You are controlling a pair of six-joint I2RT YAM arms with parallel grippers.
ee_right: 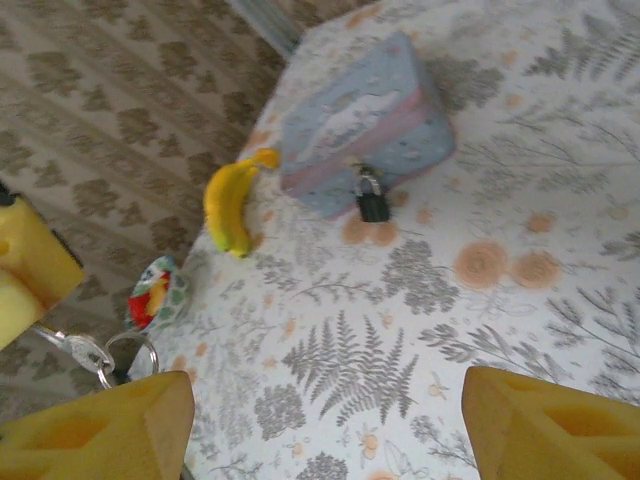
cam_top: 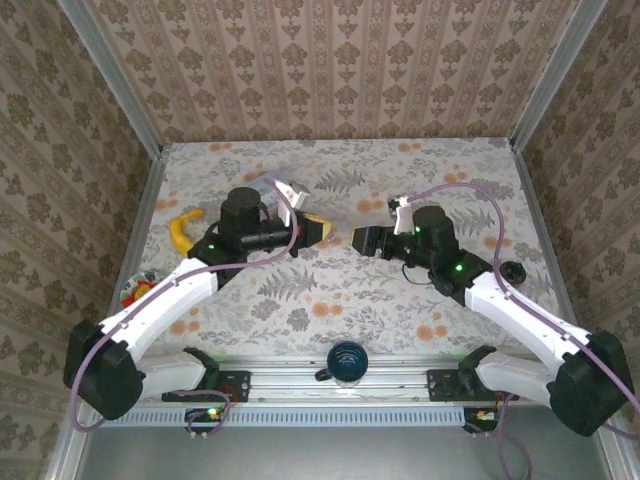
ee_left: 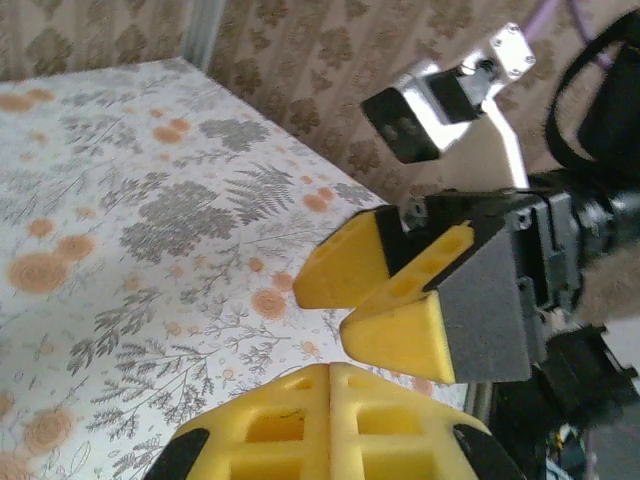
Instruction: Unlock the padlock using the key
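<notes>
Seen from above, the left edge of the frame is wall (cam_top: 60, 150): beige paper with brown damask medallions, meeting a grey metal post (cam_top: 110, 75) at the back corner. The same paper runs across the top and down the right edge. The table (cam_top: 330, 300) wears a pale cloth printed with grey ferns and orange flowers.

At the lower left of the cloth lies a small round colourful thing (cam_top: 138, 291), and just above it a banana (cam_top: 182, 232). My left claw (ee_left: 330, 375) comes next, clenched, its yellow fingers pressed flat together near the middle of the frame. In my right wrist view a silver key (ee_right: 82, 350) juts from those fingers at the left edge, its ring (ee_right: 130, 352) dangling, so I am grasping the key.

In that same view the pale blue tin (ee_right: 360, 120) sits at upper centre. The padlock (ee_right: 372, 203) hangs at its front edge, small and dark, well apart from both claws.

A dark blue mug (cam_top: 346, 362) stands at bottom centre by the metal rail (cam_top: 340, 385). My right claw (ee_right: 328, 395) faces the left one, released, fingers wide apart with bare cloth between them.
</notes>
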